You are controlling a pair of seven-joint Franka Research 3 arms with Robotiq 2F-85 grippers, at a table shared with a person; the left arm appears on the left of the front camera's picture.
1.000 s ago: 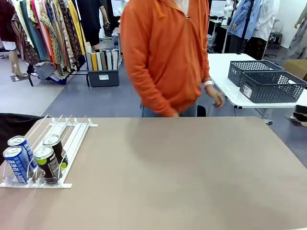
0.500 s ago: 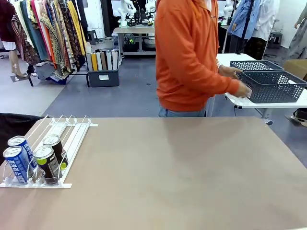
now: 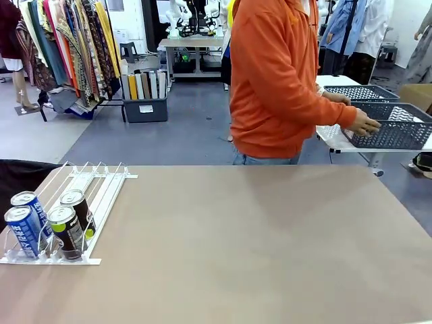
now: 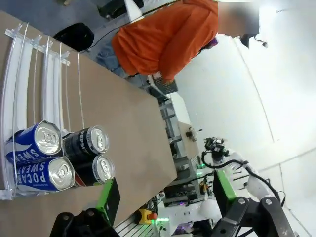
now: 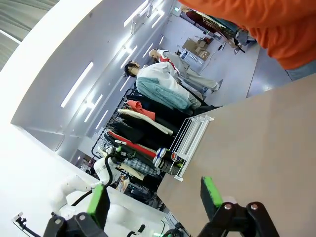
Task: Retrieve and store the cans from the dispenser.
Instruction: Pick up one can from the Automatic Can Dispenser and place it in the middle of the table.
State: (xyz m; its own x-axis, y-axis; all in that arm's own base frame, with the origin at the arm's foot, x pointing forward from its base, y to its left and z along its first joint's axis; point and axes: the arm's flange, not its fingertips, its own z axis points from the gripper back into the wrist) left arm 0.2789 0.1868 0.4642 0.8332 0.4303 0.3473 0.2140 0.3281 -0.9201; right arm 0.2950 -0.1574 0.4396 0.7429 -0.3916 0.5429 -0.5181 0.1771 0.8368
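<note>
Silver-topped cans (image 3: 47, 226), 2 blue-white and 2 dark w/ green, stand upright at the front end of the white wire dispenser (image 3: 101, 196). They're near my left pincer (image 4: 165, 197), just ahead; it's released wide. Right pincer (image 5: 154, 197) is also released, well apart from them across the counter (image 3: 256, 250).

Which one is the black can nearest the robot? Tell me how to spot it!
Find the big brown table, then the white dispenser at its left. Four cans stand at the rack's near end. Yours is the dark can with the green spot in the front row, right of the blue can.
</note>
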